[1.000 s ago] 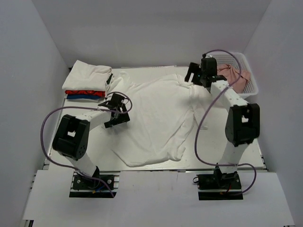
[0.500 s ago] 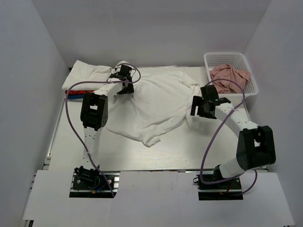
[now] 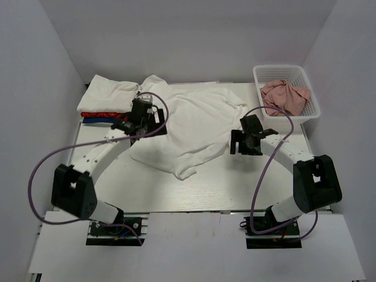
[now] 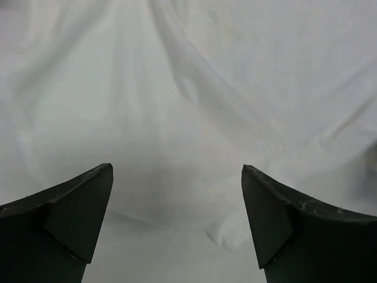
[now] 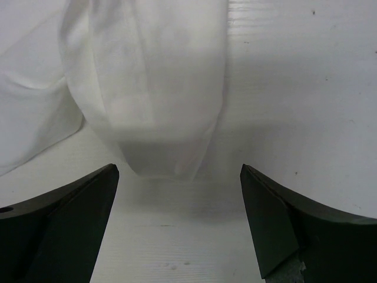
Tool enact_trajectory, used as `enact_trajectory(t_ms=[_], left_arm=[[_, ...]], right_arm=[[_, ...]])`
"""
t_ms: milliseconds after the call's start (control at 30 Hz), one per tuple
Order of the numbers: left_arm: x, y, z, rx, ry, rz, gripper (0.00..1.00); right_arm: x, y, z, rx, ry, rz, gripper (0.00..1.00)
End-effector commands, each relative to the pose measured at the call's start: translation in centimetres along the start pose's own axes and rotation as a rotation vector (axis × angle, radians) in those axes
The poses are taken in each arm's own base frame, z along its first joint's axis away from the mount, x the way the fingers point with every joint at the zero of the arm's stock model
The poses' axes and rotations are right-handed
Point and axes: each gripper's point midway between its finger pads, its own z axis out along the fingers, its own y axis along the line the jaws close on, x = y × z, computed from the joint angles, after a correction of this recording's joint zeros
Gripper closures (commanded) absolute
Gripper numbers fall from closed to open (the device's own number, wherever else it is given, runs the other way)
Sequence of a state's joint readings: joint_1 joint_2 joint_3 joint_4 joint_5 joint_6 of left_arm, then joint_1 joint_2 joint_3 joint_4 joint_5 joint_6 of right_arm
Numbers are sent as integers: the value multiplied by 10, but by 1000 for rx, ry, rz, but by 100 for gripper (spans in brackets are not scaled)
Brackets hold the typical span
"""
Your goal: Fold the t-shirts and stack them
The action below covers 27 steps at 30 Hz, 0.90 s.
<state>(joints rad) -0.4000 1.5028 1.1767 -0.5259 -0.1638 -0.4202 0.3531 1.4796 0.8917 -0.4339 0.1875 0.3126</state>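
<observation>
White t-shirt (image 3: 194,126); bent arms (image 3: 100,155) over its edges; left fingers (image 4: 70,218), right fingers (image 5: 65,218) spread, empty.

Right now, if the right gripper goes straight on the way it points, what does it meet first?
Probably the white t-shirt: a flap of it lies just ahead of the open right gripper, though the height is unclear.

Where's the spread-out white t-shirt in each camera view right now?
Top external: white t-shirt spread out mid-table.
Left wrist: white t-shirt fills nearly the whole frame.
Right wrist: white t-shirt upper left, sleeve end toward the camera.
Shared landmark: bare table, top and right wrist.
</observation>
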Motion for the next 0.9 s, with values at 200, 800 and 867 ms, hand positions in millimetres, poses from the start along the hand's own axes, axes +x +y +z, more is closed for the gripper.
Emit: enact_trajectory(t_ms=[200, 800, 867], left_arm=[[155, -63, -32, 231, 323, -30, 0], [191, -65, 19, -102, 330, 44, 44], [183, -63, 20, -135, 307, 44, 64]], right_arm=[[-7, 14, 9, -35, -48, 39, 17], [-13, 16, 4, -52, -79, 62, 100], [-16, 18, 1, -66, -88, 61, 100]])
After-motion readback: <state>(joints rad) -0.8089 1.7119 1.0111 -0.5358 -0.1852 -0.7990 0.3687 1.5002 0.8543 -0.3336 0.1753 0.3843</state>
